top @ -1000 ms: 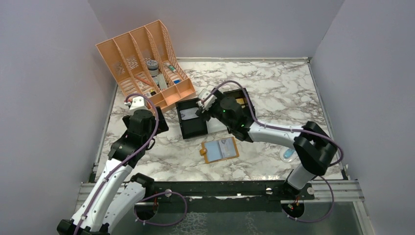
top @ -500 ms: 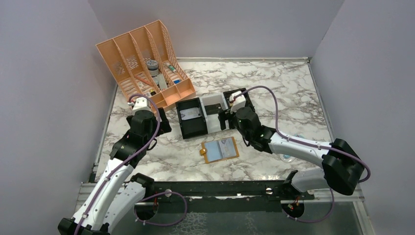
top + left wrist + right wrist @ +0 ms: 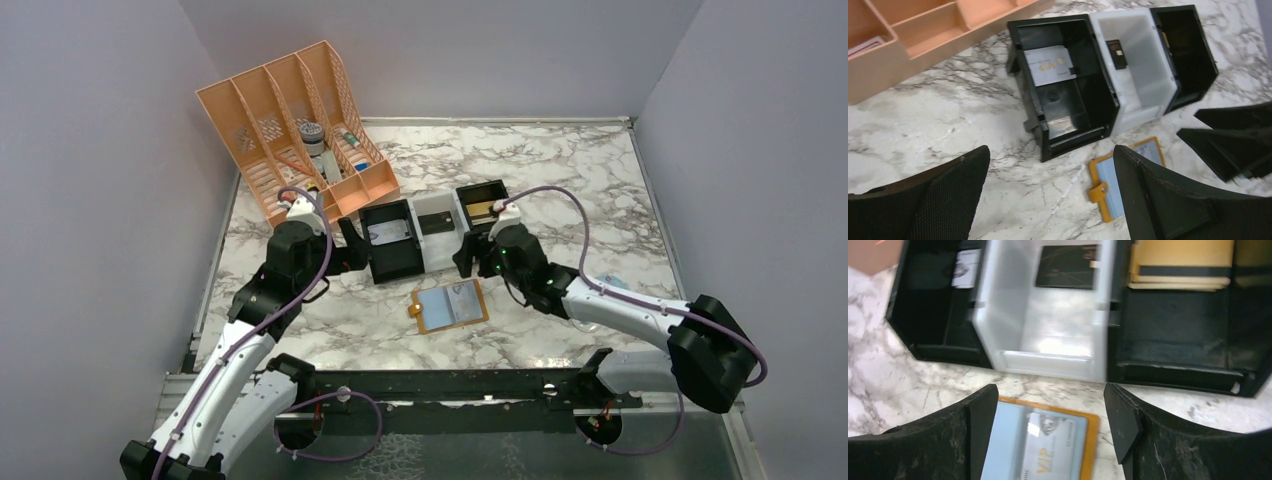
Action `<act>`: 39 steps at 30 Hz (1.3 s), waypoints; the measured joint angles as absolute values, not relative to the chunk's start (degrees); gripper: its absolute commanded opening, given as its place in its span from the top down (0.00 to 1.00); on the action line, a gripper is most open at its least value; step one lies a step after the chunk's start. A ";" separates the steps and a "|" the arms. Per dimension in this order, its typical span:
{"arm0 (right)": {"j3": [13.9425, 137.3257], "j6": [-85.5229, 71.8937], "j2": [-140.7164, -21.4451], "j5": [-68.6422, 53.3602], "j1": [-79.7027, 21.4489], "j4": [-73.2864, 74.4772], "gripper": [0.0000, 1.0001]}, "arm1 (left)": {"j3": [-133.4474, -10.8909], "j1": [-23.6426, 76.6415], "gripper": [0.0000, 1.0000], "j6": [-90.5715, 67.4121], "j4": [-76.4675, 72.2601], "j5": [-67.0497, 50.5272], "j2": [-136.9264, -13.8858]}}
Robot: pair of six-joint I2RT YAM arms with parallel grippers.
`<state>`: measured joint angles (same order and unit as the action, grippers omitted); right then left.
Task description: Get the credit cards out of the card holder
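Card holder (image 3: pixel 451 306) clear of bins (image 3: pixel 395 266) front edge (right gripper (image 3: pixel 1050 392) agape nearby)

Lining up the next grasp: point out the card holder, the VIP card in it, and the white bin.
card holder (image 3: pixel 436 310), top external view, left inner panel.
VIP card (image 3: pixel 1049 447), right wrist view, card's middle.
white bin (image 3: pixel 1048 325), right wrist view, bare floor.

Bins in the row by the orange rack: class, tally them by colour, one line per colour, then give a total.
Black bins: 2
White bin: 1
Total: 3
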<state>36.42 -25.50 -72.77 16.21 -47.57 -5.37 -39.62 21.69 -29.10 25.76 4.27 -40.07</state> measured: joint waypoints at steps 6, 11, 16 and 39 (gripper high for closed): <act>29.82 -31.42 -68.66 5.82 -35.68 -6.00 0.24 | -39.64 21.71 0.07 -30.57 21.63 -6.46 -45.71; 26.57 -32.36 -63.61 -0.73 -34.44 -8.73 0.24 | -39.75 23.22 0.08 -30.92 20.97 -11.18 -49.60; 23.27 -33.04 -60.71 -8.14 -34.37 -14.24 0.24 | -41.04 28.64 0.08 -31.27 19.68 -11.38 -52.03; 30.81 -31.75 -73.58 -14.81 -34.37 -4.14 0.38 | -41.56 43.64 0.11 -36.58 7.81 -7.81 -61.56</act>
<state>30.81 -31.75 -73.58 -14.81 -34.37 -4.14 -41.56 43.64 -36.58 7.81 -7.81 -61.56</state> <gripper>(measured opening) 0.635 0.892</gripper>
